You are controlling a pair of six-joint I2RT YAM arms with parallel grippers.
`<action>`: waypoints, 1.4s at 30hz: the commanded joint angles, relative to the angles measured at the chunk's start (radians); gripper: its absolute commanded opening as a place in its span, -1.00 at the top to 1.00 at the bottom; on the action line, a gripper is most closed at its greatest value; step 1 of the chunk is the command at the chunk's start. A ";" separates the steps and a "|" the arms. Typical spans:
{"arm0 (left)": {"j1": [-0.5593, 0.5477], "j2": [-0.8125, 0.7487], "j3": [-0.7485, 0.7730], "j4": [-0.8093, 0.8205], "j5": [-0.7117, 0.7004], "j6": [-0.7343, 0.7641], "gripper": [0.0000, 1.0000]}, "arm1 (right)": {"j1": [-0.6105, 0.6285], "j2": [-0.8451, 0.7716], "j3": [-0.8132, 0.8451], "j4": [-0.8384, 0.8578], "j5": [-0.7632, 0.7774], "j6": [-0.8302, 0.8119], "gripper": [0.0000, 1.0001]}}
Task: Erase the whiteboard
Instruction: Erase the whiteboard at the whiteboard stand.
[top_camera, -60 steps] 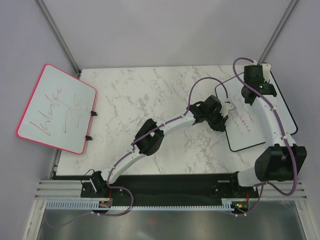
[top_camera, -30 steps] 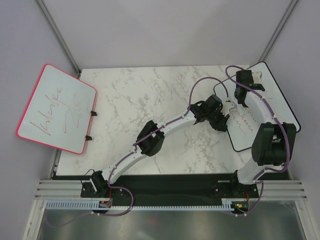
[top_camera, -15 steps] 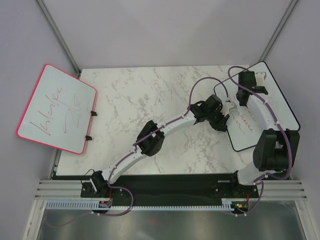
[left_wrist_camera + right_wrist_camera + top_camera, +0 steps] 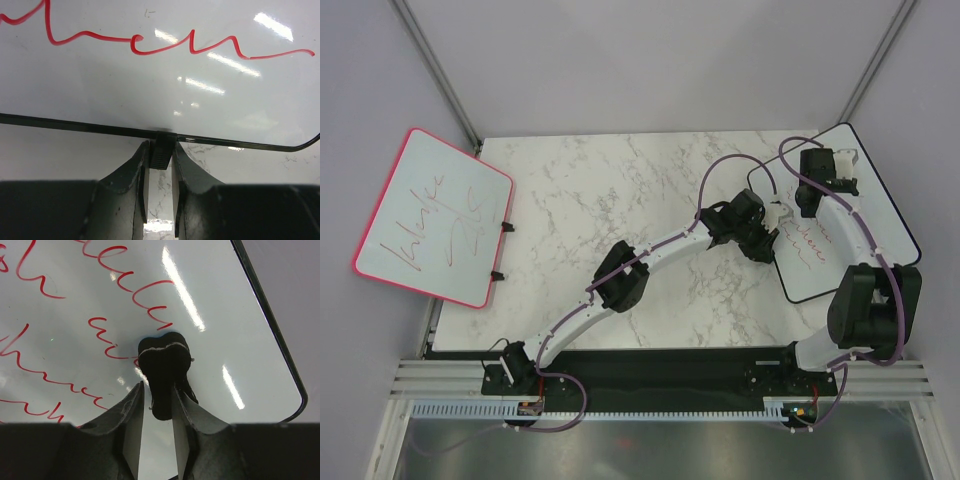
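The black-framed whiteboard (image 4: 885, 215) lies at the table's right side with red handwriting (image 4: 115, 270) on its face. My left gripper (image 4: 778, 218) is at the board's left edge. In the left wrist view it (image 4: 160, 150) is shut on a small black tab (image 4: 161, 142) that sticks out from the board's frame (image 4: 75, 124). My right gripper (image 4: 803, 205) is over the far part of the board. In the right wrist view it (image 4: 157, 390) is closing on a black eraser (image 4: 162, 357), whose tip rests on the white face (image 4: 225, 315) among the writing.
A pink-framed whiteboard (image 4: 430, 215) with red scribbles leans off the table's left edge. The marble tabletop (image 4: 620, 190) lies between the two boards. The left arm (image 4: 620, 275) crosses it diagonally. The black-framed board overhangs the table's right edge.
My right arm has swung in over the board and its gripper has shifted nearer. My left gripper has stayed on the tab.
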 commanded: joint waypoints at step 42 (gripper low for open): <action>0.018 0.041 0.027 -0.036 -0.016 -0.039 0.96 | 0.016 -0.195 -0.205 0.165 -0.181 0.021 0.95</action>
